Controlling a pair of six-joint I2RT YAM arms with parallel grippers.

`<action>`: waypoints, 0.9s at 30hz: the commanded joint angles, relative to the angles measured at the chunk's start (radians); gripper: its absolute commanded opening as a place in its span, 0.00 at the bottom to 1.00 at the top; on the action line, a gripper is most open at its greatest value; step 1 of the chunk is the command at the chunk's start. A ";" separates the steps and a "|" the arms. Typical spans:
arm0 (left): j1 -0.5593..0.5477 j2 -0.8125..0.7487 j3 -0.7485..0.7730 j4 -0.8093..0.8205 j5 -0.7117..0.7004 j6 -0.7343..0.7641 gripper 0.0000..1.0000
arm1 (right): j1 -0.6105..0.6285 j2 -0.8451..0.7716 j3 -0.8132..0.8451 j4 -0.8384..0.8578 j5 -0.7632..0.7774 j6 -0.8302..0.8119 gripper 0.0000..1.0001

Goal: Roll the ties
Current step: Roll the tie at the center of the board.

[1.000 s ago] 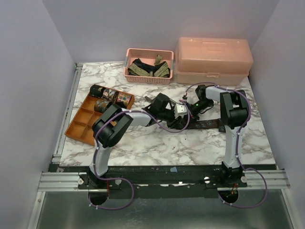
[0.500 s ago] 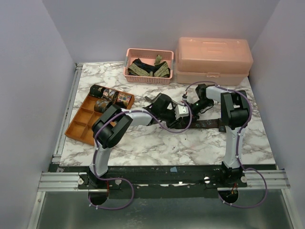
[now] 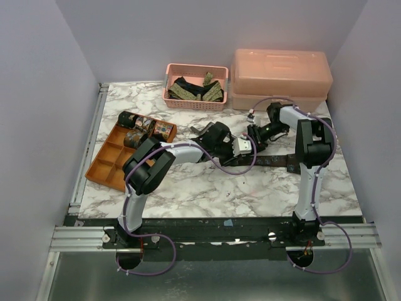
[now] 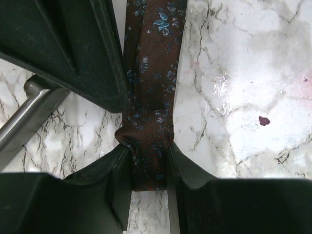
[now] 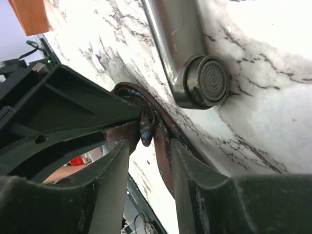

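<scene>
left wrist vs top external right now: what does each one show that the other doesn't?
Only left wrist: the blue floral print on the dark brown tie, bunched where the left gripper pinches it. Only top external: the pink basket of loose ties, rolled ties in the orange tray, the closed pink box. Both: that tie lying on the marble table.
</scene>
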 commanded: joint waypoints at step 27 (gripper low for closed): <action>0.109 -0.056 -0.235 0.132 0.213 -0.018 0.79 | -0.014 0.099 -0.139 0.063 0.036 0.021 0.01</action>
